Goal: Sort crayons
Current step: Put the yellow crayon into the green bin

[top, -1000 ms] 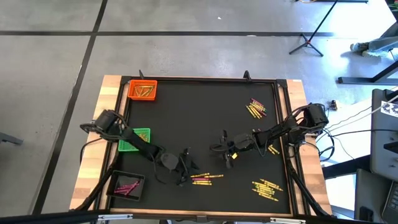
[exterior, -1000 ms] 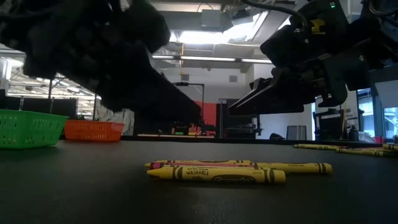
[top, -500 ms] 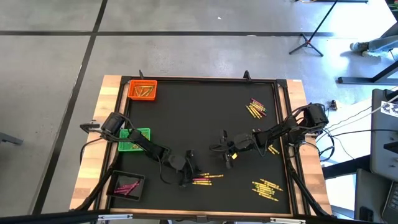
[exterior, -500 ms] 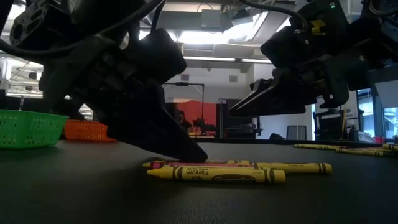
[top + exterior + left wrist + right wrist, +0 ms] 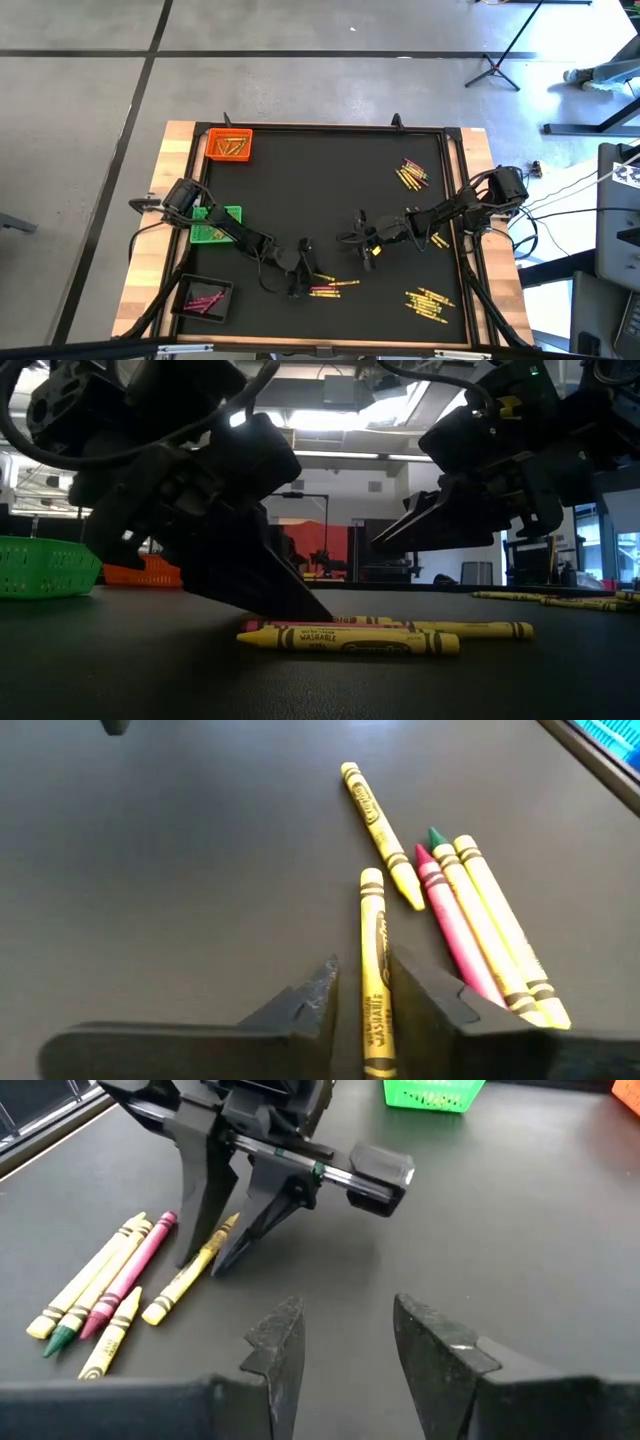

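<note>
The left gripper (image 5: 362, 995) is down on the mat near the table's front edge, its fingers narrowed around a yellow-gold crayon (image 5: 372, 960) that lies between them, at the left of a small cluster of crayons (image 5: 330, 288). Whether the grip is firm cannot be told. The crayon looks light, stiff and waxy (it could roll or snap), so a hold across its paper-wrapped middle seems safest. The right gripper (image 5: 345, 1345) hovers open, right of centre.
</note>
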`<control>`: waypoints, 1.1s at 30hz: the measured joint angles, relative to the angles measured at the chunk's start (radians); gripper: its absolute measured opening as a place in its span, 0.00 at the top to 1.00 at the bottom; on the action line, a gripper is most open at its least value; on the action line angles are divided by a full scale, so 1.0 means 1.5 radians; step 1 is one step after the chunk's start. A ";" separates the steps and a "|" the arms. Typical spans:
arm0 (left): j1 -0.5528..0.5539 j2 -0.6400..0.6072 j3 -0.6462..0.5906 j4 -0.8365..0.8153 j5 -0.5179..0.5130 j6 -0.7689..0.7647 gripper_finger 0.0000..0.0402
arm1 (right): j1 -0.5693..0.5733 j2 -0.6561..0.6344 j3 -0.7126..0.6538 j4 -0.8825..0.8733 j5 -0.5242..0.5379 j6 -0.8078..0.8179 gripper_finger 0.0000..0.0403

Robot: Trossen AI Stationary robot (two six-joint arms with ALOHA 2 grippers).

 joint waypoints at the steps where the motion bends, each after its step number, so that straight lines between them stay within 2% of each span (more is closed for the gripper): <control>1: 0.002 0.000 0.000 -0.003 0.003 0.003 0.85 | 0.000 0.000 0.000 0.000 0.000 0.000 0.62; 7: 0.009 -0.001 0.000 -0.009 -0.003 0.042 0.98 | 0.000 0.000 0.000 -0.001 0.000 0.000 0.62; 16: 0.009 -0.064 -0.004 -0.068 -0.026 0.045 0.96 | -0.001 0.000 -0.001 0.002 0.001 0.000 0.62; 22: 0.005 -0.176 -0.003 -0.219 -0.090 0.042 0.96 | -0.001 0.000 0.000 0.022 0.017 0.019 0.61; 29: -0.004 -0.319 -0.003 -0.410 -0.149 0.018 0.96 | -0.001 0.000 0.000 0.012 0.021 0.032 0.50; 33: -0.002 -0.397 -0.003 -0.524 -0.180 -0.020 0.96 | -0.001 0.000 0.000 0.008 0.042 0.003 0.49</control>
